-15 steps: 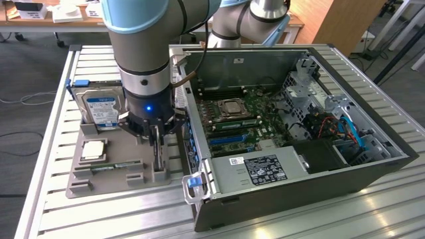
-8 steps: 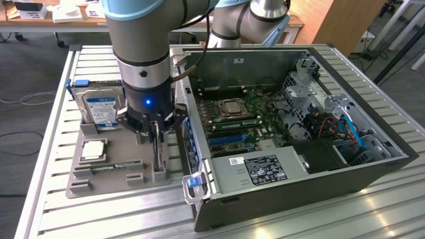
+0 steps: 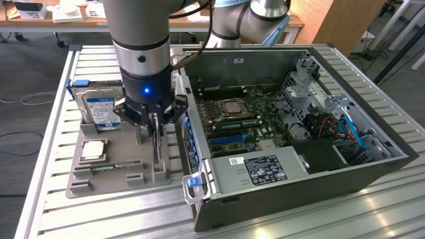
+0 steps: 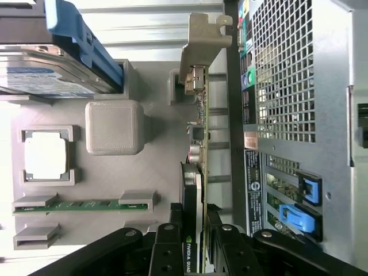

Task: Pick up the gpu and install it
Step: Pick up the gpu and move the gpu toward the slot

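gripper [image 4: 194,214] half closed, clamped on the gpu [image 4: 192,184], which stands on edge in the grey holder [image 4: 150,167].

The arm [image 3: 141,40] hangs vertically, its wrist [image 3: 146,92] upright with a blue light lit. The end effector [image 3: 155,132] points straight down, its 2 dark fingers [image 4: 167,250] pressed against opposite faces of the gpu [image 4: 197,135], which stands on edge between them.
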